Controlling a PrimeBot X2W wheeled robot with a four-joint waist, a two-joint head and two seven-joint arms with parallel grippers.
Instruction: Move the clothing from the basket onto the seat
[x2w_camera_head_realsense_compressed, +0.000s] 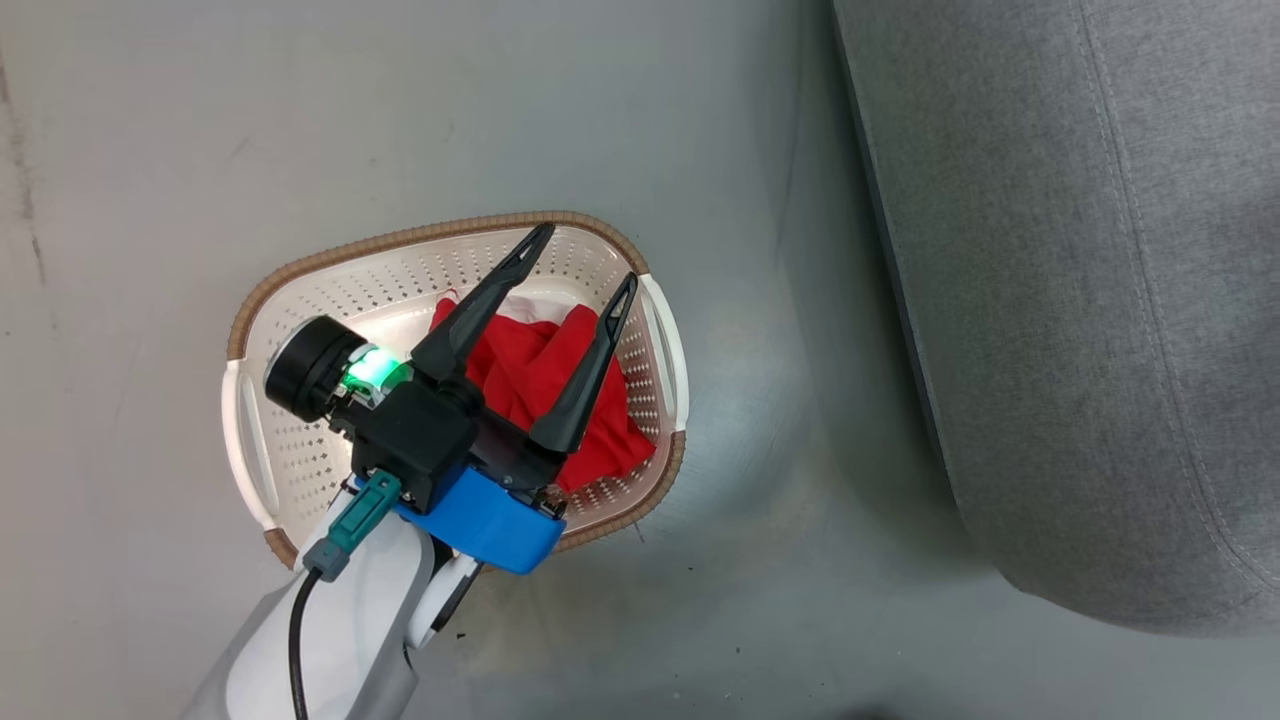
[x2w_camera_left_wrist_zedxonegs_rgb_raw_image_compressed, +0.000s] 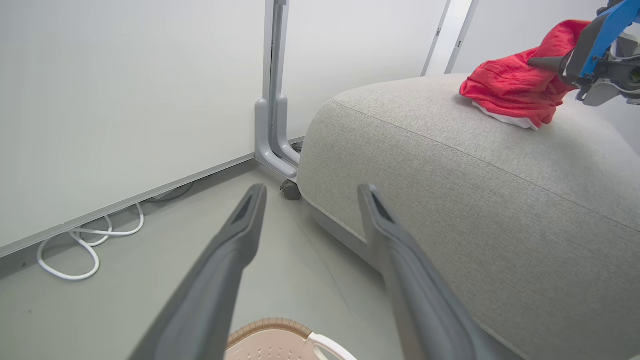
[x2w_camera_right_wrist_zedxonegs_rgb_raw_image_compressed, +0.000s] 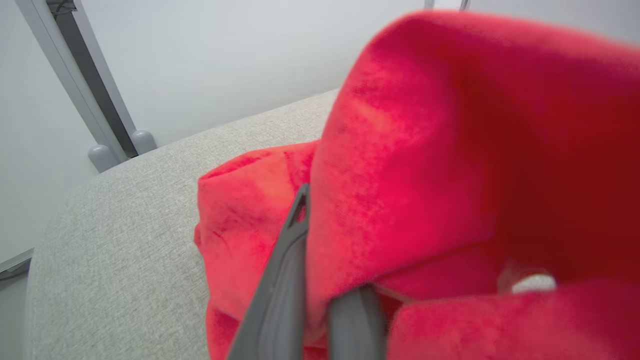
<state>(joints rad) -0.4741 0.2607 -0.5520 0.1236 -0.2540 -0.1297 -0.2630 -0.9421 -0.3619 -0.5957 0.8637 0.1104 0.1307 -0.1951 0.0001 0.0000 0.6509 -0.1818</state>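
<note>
The cream basket (x2w_camera_head_realsense_compressed: 330, 300) stands on the grey floor with a heap of red clothing (x2w_camera_head_realsense_compressed: 535, 375) in its right half. My left gripper (x2w_camera_head_realsense_compressed: 588, 255) hovers over that heap, open, with nothing between its fingers. In the left wrist view the left gripper (x2w_camera_left_wrist_zedxonegs_rgb_raw_image_compressed: 311, 190) points toward the grey seat (x2w_camera_left_wrist_zedxonegs_rgb_raw_image_compressed: 475, 200), and the basket rim (x2w_camera_left_wrist_zedxonegs_rgb_raw_image_compressed: 272, 327) shows below. My right gripper (x2w_camera_left_wrist_zedxonegs_rgb_raw_image_compressed: 565, 62) is shut on a red garment (x2w_camera_left_wrist_zedxonegs_rgb_raw_image_compressed: 510, 90) with white trim that rests on the seat top. Up close, that garment (x2w_camera_right_wrist_zedxonegs_rgb_raw_image_compressed: 425, 150) drapes over the right gripper (x2w_camera_right_wrist_zedxonegs_rgb_raw_image_compressed: 312, 260) above the seat (x2w_camera_right_wrist_zedxonegs_rgb_raw_image_compressed: 125, 250).
The seat (x2w_camera_head_realsense_compressed: 1080, 300) lies to the right of the basket, with a strip of floor between them. A white cable (x2w_camera_left_wrist_zedxonegs_rgb_raw_image_compressed: 85, 245) lies along the wall base. A grey partition post (x2w_camera_left_wrist_zedxonegs_rgb_raw_image_compressed: 272, 100) and a small caster (x2w_camera_left_wrist_zedxonegs_rgb_raw_image_compressed: 290, 190) stand by the seat's corner.
</note>
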